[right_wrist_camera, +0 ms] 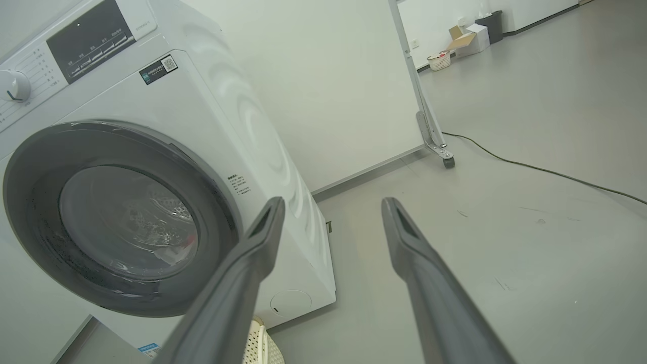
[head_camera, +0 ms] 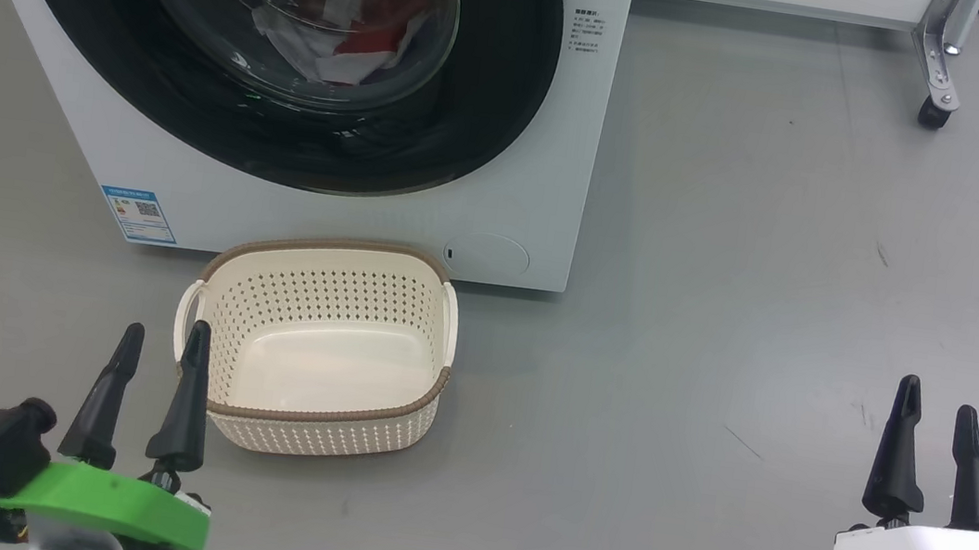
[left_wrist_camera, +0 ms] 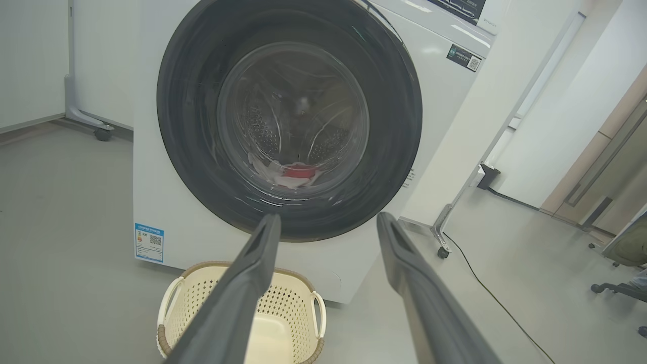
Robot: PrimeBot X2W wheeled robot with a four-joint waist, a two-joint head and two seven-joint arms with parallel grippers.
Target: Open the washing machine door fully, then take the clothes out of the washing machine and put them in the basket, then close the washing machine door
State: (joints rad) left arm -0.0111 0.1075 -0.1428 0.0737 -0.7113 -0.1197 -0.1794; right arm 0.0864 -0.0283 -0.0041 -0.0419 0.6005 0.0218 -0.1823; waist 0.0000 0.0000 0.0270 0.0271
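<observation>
I'm at the very first step: the washing machine door (head_camera: 495,79) sits shut against the washing machine (head_camera: 347,220), with the clothes (head_camera: 370,27) lying red and white behind its glass. The basket (head_camera: 320,436) stands empty on the floor just in front. The left jaws and the right jaws are both spread wide, holding nothing, low and well back. Next, I judge, one must rise to the door's rim and catch its edge; I can't make out a handle.

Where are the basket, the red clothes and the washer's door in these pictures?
basket (head_camera: 338,369): head view, bare inside floor.
clothes (head_camera: 396,7): head view, red fold.
door (head_camera: 502,62): head view, black rim, right side.
</observation>
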